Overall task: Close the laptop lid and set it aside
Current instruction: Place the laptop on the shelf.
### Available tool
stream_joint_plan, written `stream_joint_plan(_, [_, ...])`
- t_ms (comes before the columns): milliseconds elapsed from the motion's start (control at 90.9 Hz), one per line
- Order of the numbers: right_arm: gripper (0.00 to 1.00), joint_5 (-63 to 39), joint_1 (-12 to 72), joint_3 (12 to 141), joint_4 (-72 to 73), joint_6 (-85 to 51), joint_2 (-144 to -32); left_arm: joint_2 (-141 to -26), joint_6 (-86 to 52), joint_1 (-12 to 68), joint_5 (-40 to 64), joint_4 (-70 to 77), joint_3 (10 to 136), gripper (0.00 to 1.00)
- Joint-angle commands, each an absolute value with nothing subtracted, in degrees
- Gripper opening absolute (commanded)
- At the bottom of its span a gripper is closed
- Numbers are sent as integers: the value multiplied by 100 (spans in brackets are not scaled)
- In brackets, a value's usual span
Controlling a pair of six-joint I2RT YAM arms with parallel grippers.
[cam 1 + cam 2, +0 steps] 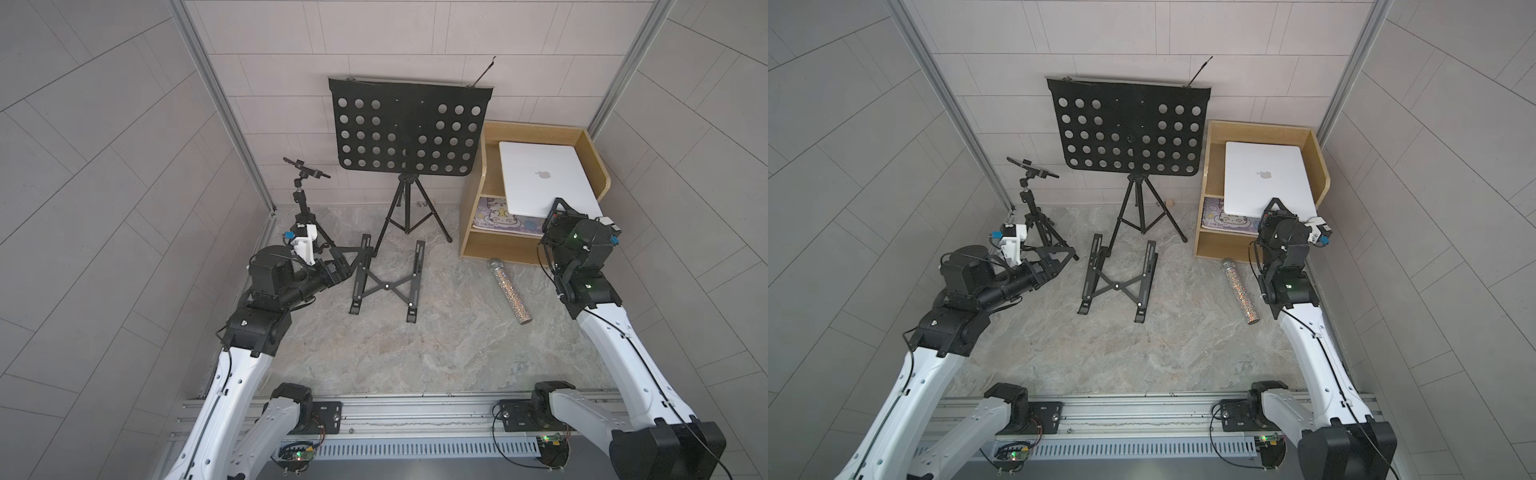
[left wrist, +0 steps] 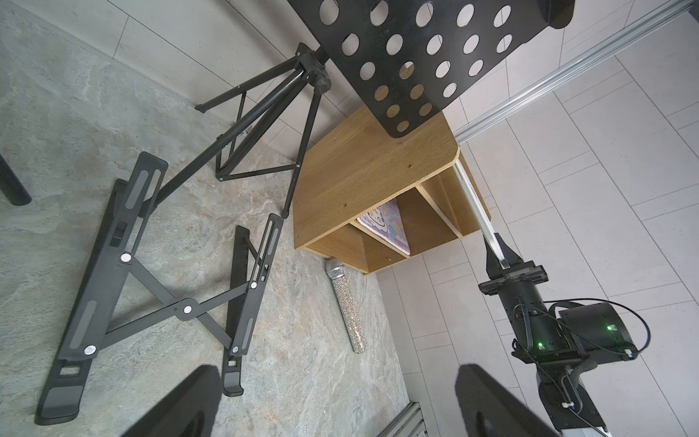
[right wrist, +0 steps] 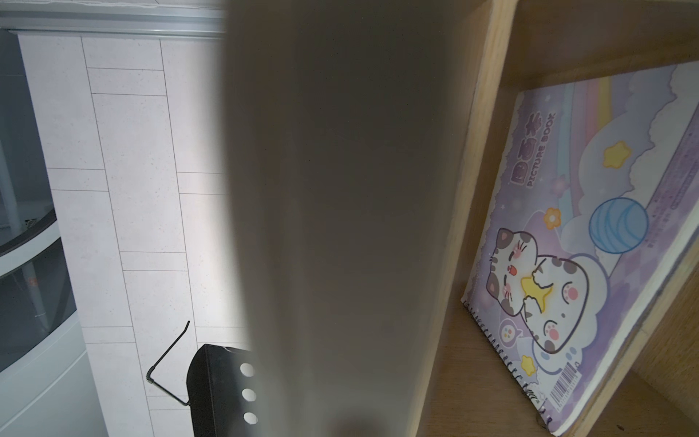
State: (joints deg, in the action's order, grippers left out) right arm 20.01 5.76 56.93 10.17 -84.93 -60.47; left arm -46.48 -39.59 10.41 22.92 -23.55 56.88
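top views, both: laptop (image 1: 544, 178), closed, logo side up, lies in the upper tier of the wooden shelf unit (image 1: 598, 166). its near edge overhangs the picture book (image 1: 494, 216). right tool (image 1: 557, 206) pinches that near edge toward its right corner, and the laptop runs away from it toward the back wall. left tool (image 2: 338, 370) gapes empty by the folding stand (image 1: 386, 286), well apart. judgement: the right arm lets go and backs straight out.

Open desk (image 1: 374, 353) near centre; blocked farther back by folding stand (image 1: 386, 286), music stand (image 1: 409, 116); right, by microphone (image 1: 509, 291), shelf (image 1: 498, 250), laptop (image 1: 540, 187).

Closed silver-white laptop (image 1: 544, 178) overhanging wooden shelf (image 1: 536, 126)
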Motion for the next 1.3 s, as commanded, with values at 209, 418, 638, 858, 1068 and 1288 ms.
stream_joint_plan(209, [0,2214,615,6323,2442,-8614,-6300,-4584,-3774,1070,2320,-2232,5651,100])
stream_joint_plan(418, [0,2154,615,6341,2541,-8680,-6494,-4559,-3728,1072,2285,-2234,5648,100])
stream_joint_plan(638, [0,2216,616,6454,2602,-8681,-6696,-4570,-3736,1071,2277,-2197,5632,100])
stream_joint_plan(858, [0,2373,607,6496,2742,-8694,-6926,-4544,-3721,1064,2261,-2221,5633,100])
stream_joint_plan(1068, [0,2359,579,6616,2721,-8763,-7133,-4513,-3717,1065,2250,-2249,5635,100])
stream_joint_plan(1288, [1,2241,477,6696,2575,-8865,-7272,-4491,-3712,1063,2246,-2294,5624,100])
